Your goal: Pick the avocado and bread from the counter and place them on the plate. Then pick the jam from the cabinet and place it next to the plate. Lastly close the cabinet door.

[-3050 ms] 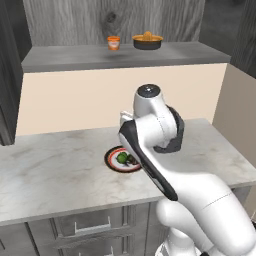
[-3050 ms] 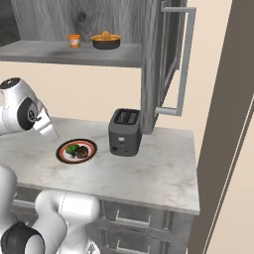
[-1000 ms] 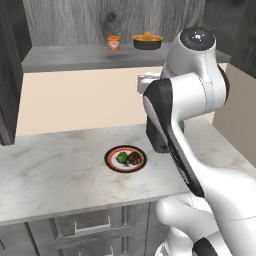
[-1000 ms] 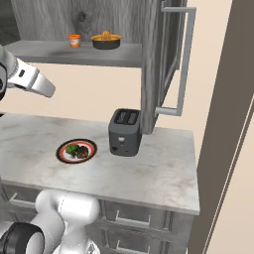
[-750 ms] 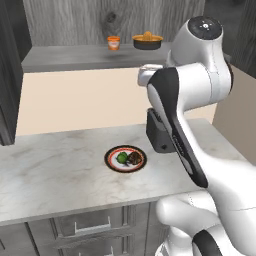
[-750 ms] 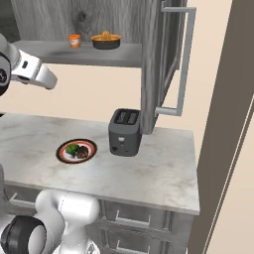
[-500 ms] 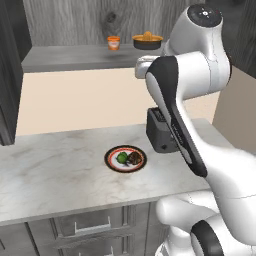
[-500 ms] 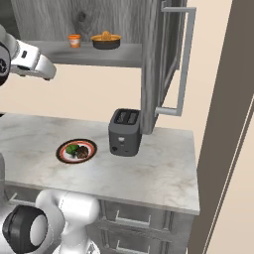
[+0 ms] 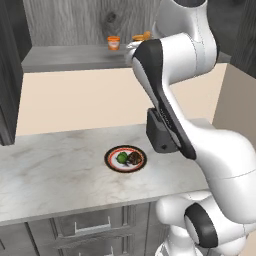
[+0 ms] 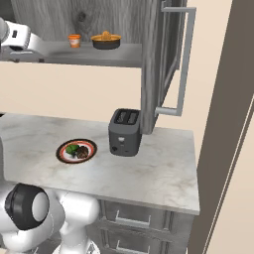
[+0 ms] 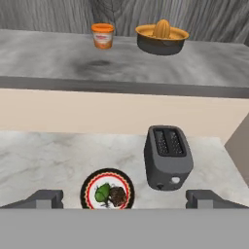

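Avocado (image 11: 102, 192) and bread (image 11: 117, 195) lay on the plate (image 11: 88, 186); the jam (image 11: 102, 35) step was in hand. Jam stood on the cabinet (image 11: 58, 63) shelf, well beyond my gripper (image 11: 124, 197), fingers spread wide. Next: reach forward and straddle the jar. Right base view showed the open cabinet door (image 10: 168, 59); the left view showed it too.

You've got a bright green avocado (image 11: 102, 193) and dark brown bread (image 11: 117, 195) on the plate (image 11: 90, 183): red-orange and black rim, white centre. Jam (image 11: 102, 36) is an orange jar with a pale band. Bowl (image 11: 161, 41) is dark with orange contents. Toaster (image 11: 167, 157) is dark grey. Counter (image 9: 60, 170) is pale grey-white veined marble. Cabinet (image 10: 104, 15) is grey wood-grain.
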Tool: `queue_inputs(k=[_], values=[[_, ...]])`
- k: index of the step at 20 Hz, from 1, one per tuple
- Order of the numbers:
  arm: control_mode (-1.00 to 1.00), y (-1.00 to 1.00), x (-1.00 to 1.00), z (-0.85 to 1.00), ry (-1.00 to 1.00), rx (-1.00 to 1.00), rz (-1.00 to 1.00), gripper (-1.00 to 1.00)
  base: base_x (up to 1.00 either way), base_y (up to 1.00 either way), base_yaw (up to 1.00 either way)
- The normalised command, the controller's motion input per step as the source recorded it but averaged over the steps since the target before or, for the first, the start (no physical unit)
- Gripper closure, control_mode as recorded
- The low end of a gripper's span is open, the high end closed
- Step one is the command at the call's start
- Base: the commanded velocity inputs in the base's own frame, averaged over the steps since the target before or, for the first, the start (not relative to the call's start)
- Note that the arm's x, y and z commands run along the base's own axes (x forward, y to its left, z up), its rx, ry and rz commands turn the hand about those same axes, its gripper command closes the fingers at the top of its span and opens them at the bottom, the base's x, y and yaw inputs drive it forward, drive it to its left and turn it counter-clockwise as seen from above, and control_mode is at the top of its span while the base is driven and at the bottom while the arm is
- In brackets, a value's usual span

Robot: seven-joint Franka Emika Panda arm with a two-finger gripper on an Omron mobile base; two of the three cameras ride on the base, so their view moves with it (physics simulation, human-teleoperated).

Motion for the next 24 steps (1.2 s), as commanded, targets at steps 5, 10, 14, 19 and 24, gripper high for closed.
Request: queue_inputs(k=[5,10,14,19,24], values=[[-1.00,0.02,0.27,0.01,-0.10,-0.01,0.00,-1.00,0.00,0.00,0.00],[-1.00,0.00,0.29,0.00,-0.02,0.00,0.00,-1.00,0.00,0.00,0.00],[-1.00,0.00,0.33,0.00,0.00,0.00,0.00,-1.00,0.00,0.00,0.00],[-1.00,0.00,0.37,0.00,0.00,0.00,0.00,-1.00,0.00,0.00,0.00],[-1.00,0.00,0.33,-0.02,0.00,0.00,0.00,-1.00,0.00,0.00,0.00]])
